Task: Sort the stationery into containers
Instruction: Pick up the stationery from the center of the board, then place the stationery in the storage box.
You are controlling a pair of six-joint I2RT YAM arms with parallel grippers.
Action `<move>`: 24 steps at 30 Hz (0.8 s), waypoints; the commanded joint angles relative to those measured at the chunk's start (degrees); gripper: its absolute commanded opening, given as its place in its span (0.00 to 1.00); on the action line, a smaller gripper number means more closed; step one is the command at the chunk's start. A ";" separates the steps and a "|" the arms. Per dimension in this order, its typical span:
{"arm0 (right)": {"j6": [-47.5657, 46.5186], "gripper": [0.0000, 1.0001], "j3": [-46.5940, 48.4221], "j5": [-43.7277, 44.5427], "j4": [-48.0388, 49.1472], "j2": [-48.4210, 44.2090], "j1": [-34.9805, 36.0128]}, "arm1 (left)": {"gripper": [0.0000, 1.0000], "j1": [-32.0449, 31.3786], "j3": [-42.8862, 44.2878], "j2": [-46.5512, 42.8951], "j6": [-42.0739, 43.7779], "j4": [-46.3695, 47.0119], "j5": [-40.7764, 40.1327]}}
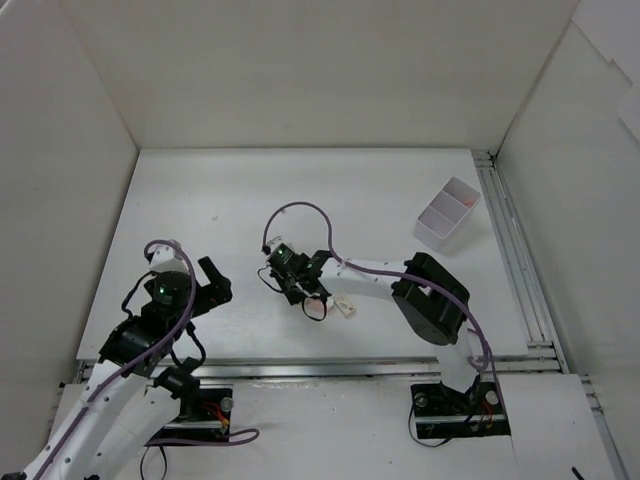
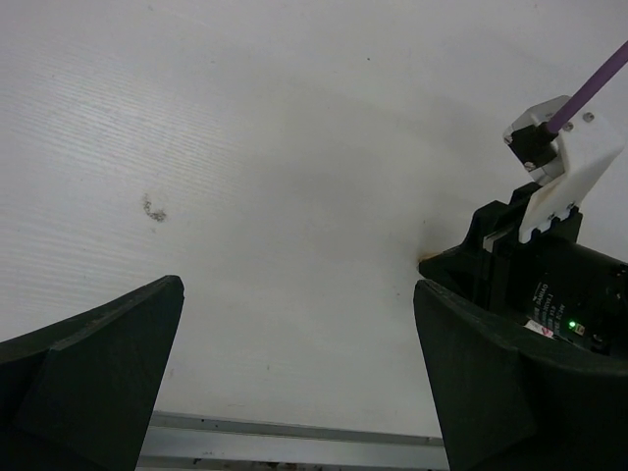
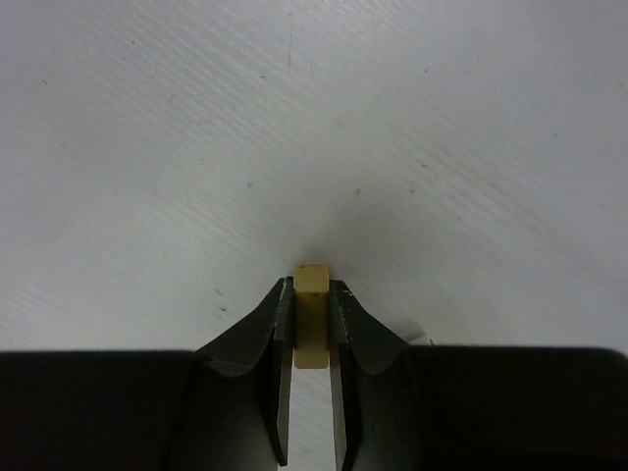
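Left gripper (image 2: 294,378) spread wide, empty, over table (image 1: 250,190). Right gripper (image 3: 311,334) pinches tan block (image 3: 313,280) mid-table, not yet delivered. White block (image 1: 344,309) lies loose beside it. Divided container far right, something pink-red inside it. Sorting seems barely underway.

Tan-yellow, plain and without any marking, on the small block (image 3: 311,324) between the matt black fingers (image 3: 280,412) of the right gripper (image 3: 311,294); same matt black on the fingers (image 2: 88,373) of the left gripper (image 2: 299,285), with one small green light (image 2: 571,325) on the black housing beside. White with fine parallel ribbed lines on the table (image 2: 294,118), broken by one dark grey speck (image 2: 153,208) and edged by a silver-grey rail (image 2: 294,432). In the top view, white on the divided container (image 1: 430,235) with a thin pink-red item (image 1: 466,200) inside, white and black on the arms (image 1: 370,275), purple on the cables (image 1: 300,208).
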 commanded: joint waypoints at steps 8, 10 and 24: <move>-9.82 0.00 -5.20 4.01 4.86 -23.23 -16.79 | 1.00 -0.10 2.48 4.84 5.45 6.88 4.41; -21.14 0.00 -6.61 4.88 5.55 -26.39 -22.85 | 1.00 -0.10 2.57 5.63 6.76 7.94 5.56; -54.14 0.00 -1.96 -3.37 0.65 -22.46 -50.81 | 1.00 -0.63 7.75 15.91 14.33 15.24 11.63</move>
